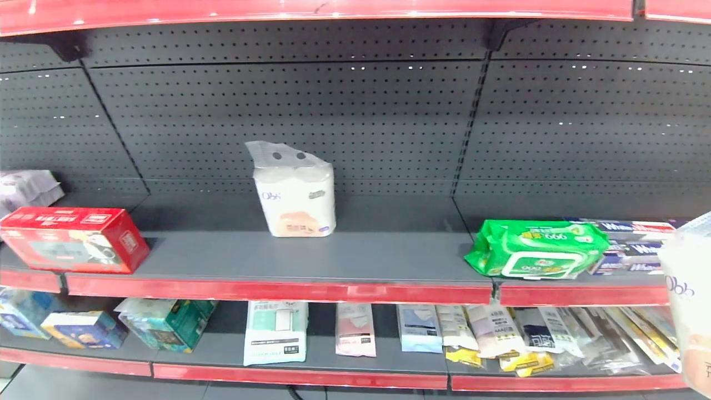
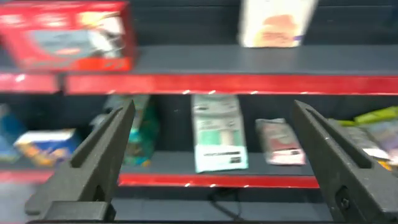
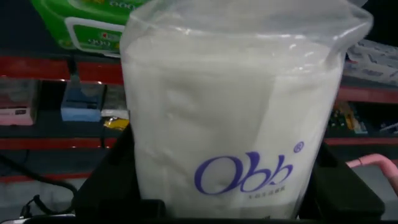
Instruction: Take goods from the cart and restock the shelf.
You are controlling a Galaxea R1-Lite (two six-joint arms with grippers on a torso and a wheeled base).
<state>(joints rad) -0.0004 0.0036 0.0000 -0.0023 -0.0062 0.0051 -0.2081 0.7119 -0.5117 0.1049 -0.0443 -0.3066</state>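
Right jaws: clamped on a white roll-paper pack, one dark finger on each flank of the plastic wrap. The pack stands upright between them, carried at the robot's far right, in front of the shelf and not resting on it. Left jaws: spread wide, nothing between the two fingers. Ahead of the left jaws and off to their left, a red box lies on the middle board at its front edge. Ahead and slightly to their right stands a second white pack of the same kind, upright, set back from the edge and well apart from the box. Straight beyond the gap of the left jaws, on the lower board, a white-and-green sachet leans upright with a pink sachet just beside it. To the left of the right jaws and farther in, a green wipes pack lies flat on the middle board near its front edge, with a stack of flat blue-and-white boxes just behind it. Below the level of that board, a crowded row of small sachets lies overlapping on the lower board. I cannot tell whether the held pack touches the shelf's red front strip.
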